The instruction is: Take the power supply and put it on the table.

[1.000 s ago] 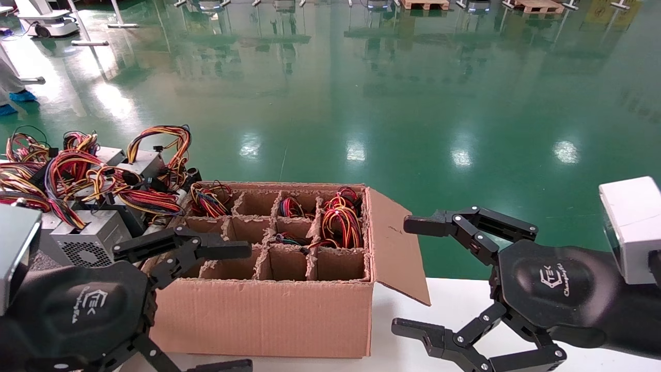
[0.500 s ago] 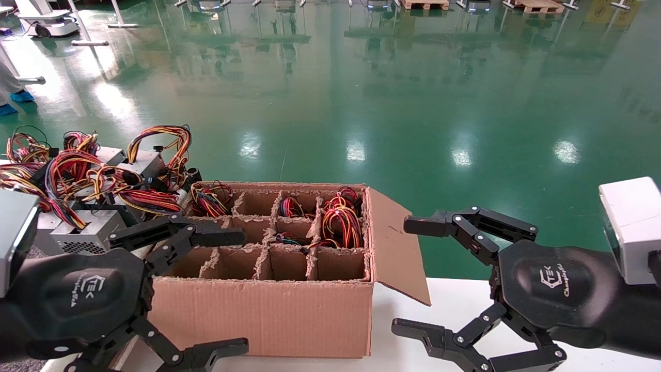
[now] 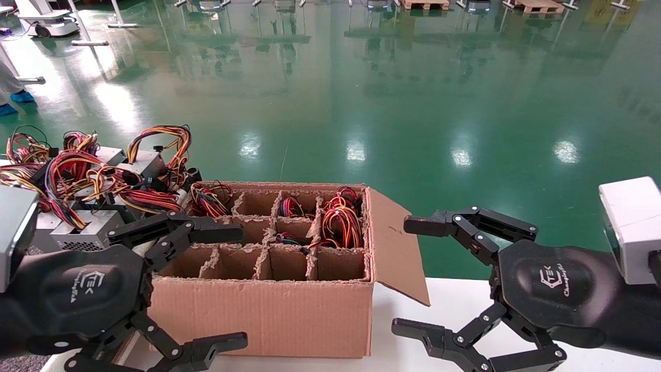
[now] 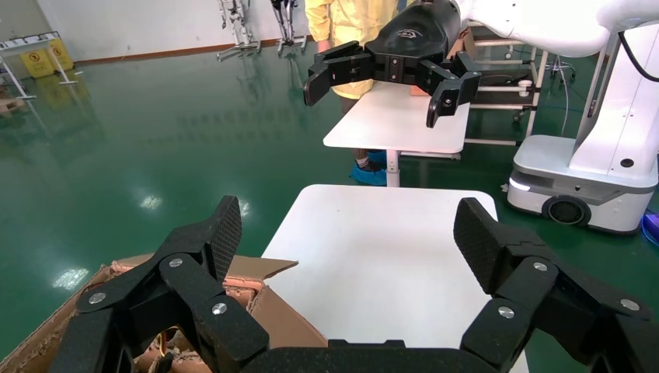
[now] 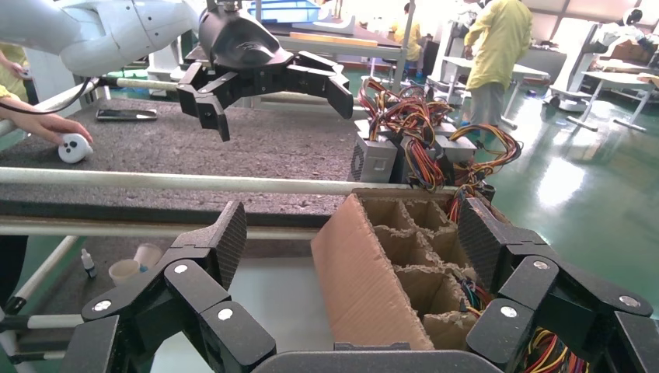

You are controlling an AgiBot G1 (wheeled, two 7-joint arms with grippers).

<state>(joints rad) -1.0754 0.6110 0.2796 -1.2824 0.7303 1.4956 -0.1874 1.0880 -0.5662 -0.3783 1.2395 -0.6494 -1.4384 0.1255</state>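
Note:
Red, yellow and black wire bundles (image 3: 339,219) of power supplies stick up from cells of an open cardboard box (image 3: 268,315); their metal bodies are hidden. My left gripper (image 3: 227,287) hangs open and empty at the box's front left corner, over its near cells. To the right of the box, above the white tabletop (image 3: 465,305), my right gripper (image 3: 408,276) is open and holds nothing. The table (image 5: 256,148), dark grey and speckled with a white rail (image 5: 194,181), lies beyond the box in the right wrist view.
Several grey units with tangled wires (image 3: 88,227) are piled on the dark table left of the box. The box's side flap (image 3: 395,243) stands open toward my right gripper. A hand with a small white object (image 5: 74,148) rests at the table's left edge in the right wrist view.
My left gripper has shifted slightly up and to the left in the head view and stays open. The right arm has not moved.

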